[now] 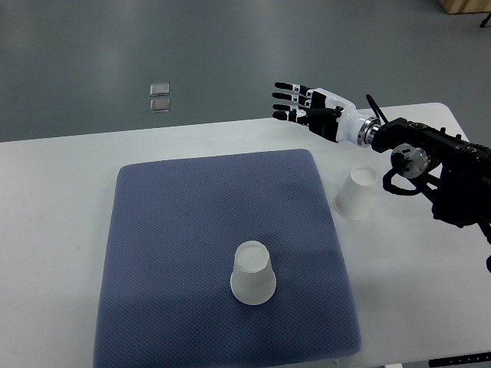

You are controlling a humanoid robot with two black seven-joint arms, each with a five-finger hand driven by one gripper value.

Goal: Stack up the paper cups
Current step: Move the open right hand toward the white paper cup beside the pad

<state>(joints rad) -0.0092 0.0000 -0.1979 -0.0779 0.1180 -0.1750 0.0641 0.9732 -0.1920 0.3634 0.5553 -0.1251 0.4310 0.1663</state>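
Note:
A white paper cup (252,273) stands upside down on the blue-grey mat (176,207), near its front middle. A second white paper cup (357,193) stands upside down on the white table, just right of the mat. My right hand (295,103) is raised above the table's far edge, behind and left of the second cup, with its fingers stretched out to the left and holding nothing. The left arm does not show.
The white table (54,230) carries the mat. Two small clear square pieces (159,97) lie on the grey floor beyond the table. The table's right edge is near my right forearm (445,165).

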